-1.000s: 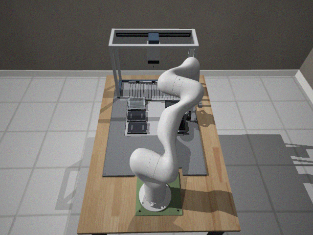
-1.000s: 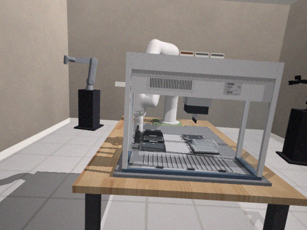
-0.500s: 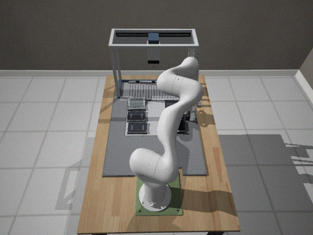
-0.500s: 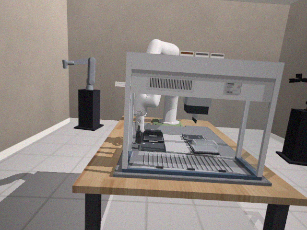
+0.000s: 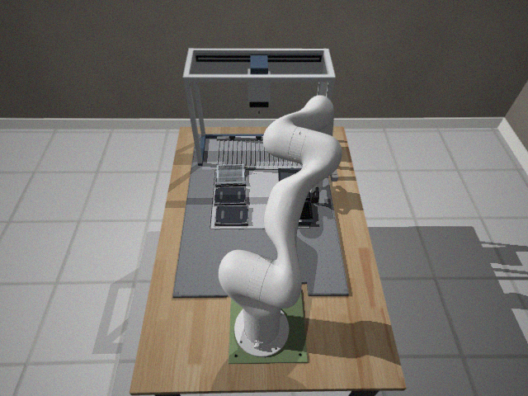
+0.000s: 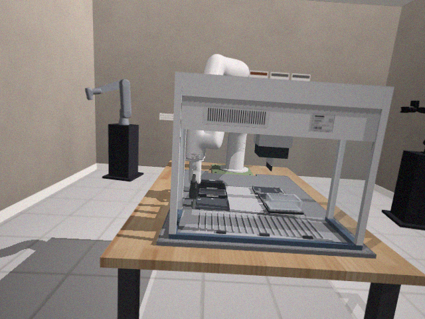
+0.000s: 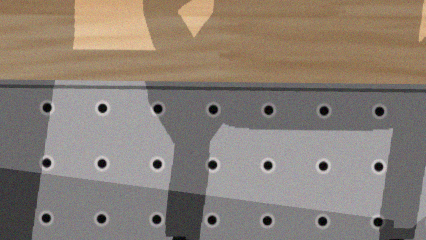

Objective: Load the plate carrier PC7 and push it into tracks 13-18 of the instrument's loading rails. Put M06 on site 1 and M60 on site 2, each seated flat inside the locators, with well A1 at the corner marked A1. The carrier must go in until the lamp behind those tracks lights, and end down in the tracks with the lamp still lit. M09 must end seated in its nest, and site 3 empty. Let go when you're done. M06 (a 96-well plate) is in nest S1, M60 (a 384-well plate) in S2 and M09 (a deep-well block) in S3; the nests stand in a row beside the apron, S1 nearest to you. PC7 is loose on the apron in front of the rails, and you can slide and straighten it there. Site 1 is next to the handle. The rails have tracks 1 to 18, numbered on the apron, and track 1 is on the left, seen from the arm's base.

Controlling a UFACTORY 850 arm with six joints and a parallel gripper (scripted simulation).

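Dark, long and low: carrier PC7 [image 6: 212, 197], lying on the gray apron [image 6: 240, 202] in front of the rails [image 6: 260, 224], on the side of the high-numbered tracks. Mostly hidden behind the white arm [image 5: 294, 179] in the top view. Not in the tracks.

Across the apron, a row of nests [image 5: 211, 195]: clear deep-well block M09 [image 5: 230, 173] in the one nearest the rails, two dark rectangles [image 5: 230, 195] in the nearer ones; cannot tell plate from nest there.

Jaws fully open, gripping nothing. Hanging low just beside the carrier's outer edge, one dark finger [image 6: 194, 185] visible in the exterior view; contact with the carrier not discernible. Below the wrist camera, only perforated gray deck [image 7: 300, 145] and a strip of wooden tabletop [image 7: 280, 45].
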